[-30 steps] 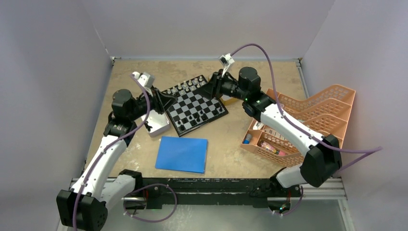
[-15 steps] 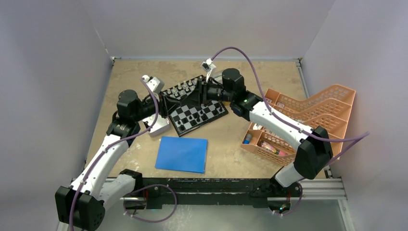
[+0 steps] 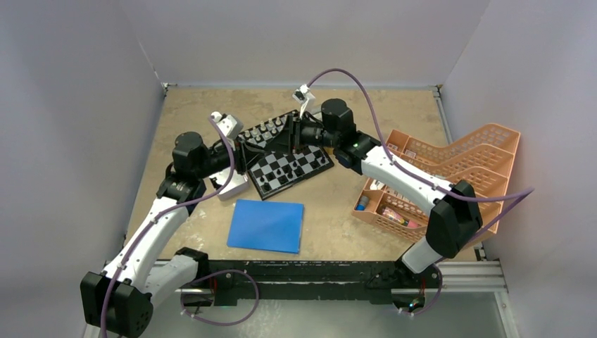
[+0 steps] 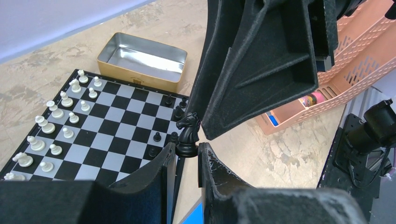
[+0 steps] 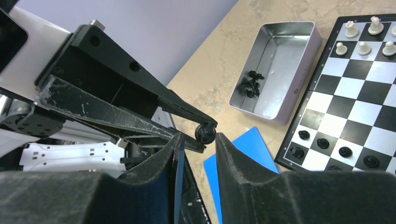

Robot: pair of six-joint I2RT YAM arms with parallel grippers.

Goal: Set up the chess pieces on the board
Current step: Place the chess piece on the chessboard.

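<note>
The board (image 3: pixel 310 167) lies mid-table with white pieces (image 4: pixel 60 112) along its far side and a few black pieces (image 4: pixel 157 136) near its front edge. My left gripper (image 4: pixel 187 150) is shut on a black knight (image 4: pixel 188 134) by its base and holds it upright above the board's near edge. My right gripper (image 5: pixel 198 137) is open, its fingers (image 4: pixel 261 60) reaching in from the opposite side, one on each side of the knight (image 5: pixel 205 134), with a gap left. Both grippers meet over the board (image 3: pixel 271 146).
A silver tin (image 5: pixel 275 70) left of the board holds several loose black pieces (image 5: pixel 250 84). A gold-sided tin (image 4: pixel 142 58) stands right of the board. A blue sheet (image 3: pixel 267 225) lies in front. Orange baskets (image 3: pixel 450 176) stand at the right.
My right arm has moved a little left until its open fingers reach the left gripper's tips. My left gripper has shifted slightly right with the knight.
</note>
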